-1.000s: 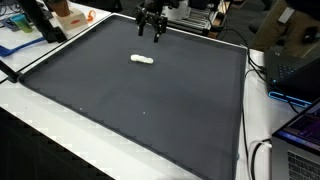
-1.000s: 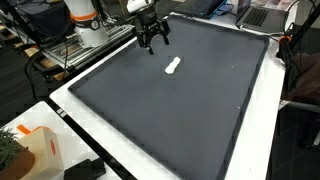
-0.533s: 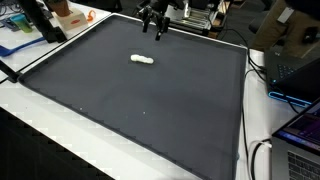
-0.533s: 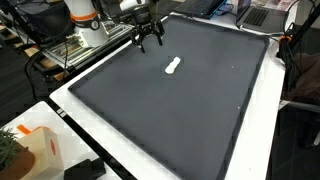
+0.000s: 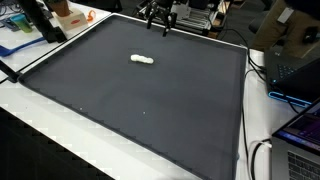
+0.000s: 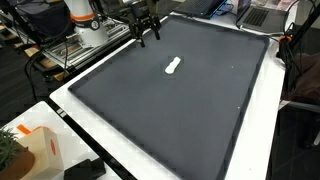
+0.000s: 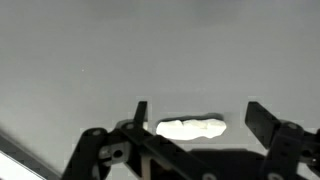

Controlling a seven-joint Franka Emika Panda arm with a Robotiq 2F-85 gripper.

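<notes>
Dark mat (image 5: 150, 115) bears white lump (image 5: 142, 60), apart from tool (image 5: 160, 27).

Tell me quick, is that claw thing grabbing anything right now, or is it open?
Gripper: open, holding nothing. The small white piece lies on the dark mat, apart from it.
</notes>
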